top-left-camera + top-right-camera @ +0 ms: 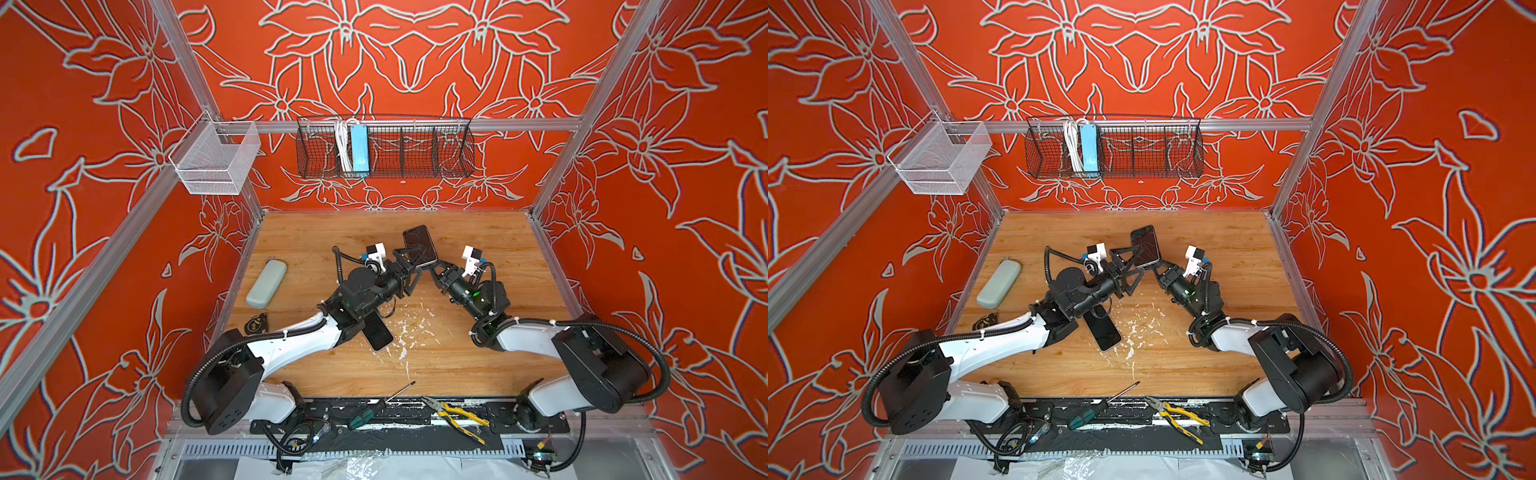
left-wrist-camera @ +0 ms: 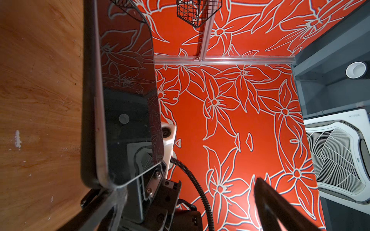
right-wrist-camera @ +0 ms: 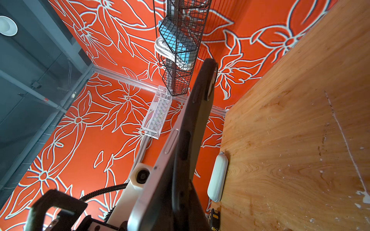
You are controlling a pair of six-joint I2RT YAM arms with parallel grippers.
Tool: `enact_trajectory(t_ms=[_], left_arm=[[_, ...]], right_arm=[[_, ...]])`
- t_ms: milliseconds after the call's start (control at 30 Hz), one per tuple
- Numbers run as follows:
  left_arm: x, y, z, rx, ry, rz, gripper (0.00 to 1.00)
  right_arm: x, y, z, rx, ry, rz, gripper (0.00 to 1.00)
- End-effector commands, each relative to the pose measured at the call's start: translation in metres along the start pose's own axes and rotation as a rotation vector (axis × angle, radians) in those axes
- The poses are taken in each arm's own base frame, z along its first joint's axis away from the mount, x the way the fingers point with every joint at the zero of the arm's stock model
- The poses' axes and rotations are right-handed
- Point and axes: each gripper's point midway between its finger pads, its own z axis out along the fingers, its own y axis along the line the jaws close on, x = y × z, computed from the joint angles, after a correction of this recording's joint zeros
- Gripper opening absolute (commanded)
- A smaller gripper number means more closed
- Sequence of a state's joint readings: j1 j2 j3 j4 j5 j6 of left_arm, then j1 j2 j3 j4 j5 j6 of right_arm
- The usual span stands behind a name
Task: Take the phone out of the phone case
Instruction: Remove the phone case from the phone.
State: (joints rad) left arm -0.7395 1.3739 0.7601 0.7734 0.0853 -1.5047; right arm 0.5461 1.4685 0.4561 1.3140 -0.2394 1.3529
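Cased phone (image 1: 419, 243) held above table (image 1: 490, 232).
Right gripper (image 1: 436, 266) pinches its near corner; left gripper (image 1: 417, 262) gapes wide at its left edge.

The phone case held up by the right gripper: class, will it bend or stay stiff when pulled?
The phone case probably bends: its dark rim seems to stand off the phone's silver edge. The glossy screen mirrors the wall, so the phone is likely slippery. Clamped at one corner by the right gripper, it may pivot.
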Motion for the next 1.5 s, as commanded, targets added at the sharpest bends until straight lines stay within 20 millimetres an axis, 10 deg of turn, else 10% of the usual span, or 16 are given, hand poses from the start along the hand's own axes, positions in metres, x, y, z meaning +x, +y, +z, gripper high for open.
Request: enact_trajectory(t_ms=[0,1467], left_arm=[[-0.002,-0.010,0.005,0.043,-0.015,-0.001,0.97],[-0.015,-0.007,0.000,0.034,-0.064,0.027,0.99]], right_arm=[[-0.005,0.037,-0.005,-0.126,-0.030,-0.027,0.00],[0.002,0.044,-0.009,-0.140,-0.017,-0.034,0.00]])
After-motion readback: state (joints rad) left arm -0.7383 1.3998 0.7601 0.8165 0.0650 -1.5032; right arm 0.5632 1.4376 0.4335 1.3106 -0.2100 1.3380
